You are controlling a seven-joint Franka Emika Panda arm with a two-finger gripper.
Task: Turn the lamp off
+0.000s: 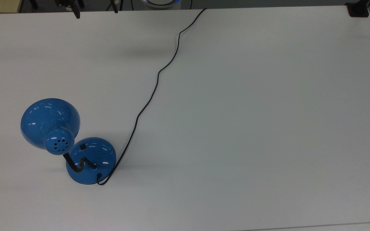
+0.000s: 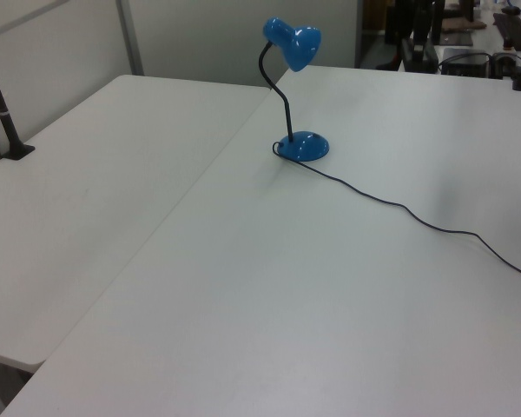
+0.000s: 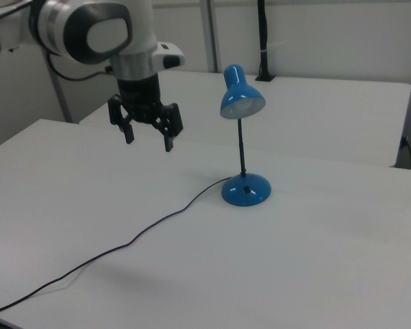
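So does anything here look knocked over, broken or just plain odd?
Nothing stands out. The lamp stands upright on its base on the white table, its cord trailing loosely across the surface. The gripper hangs open in the air, apart from the lamp.

Around the lamp (image 3: 243, 147) you have bare table (image 3: 315, 253) on every side; only its cord (image 3: 137, 236) crosses toward the raised, spread-fingered gripper (image 3: 148, 140).
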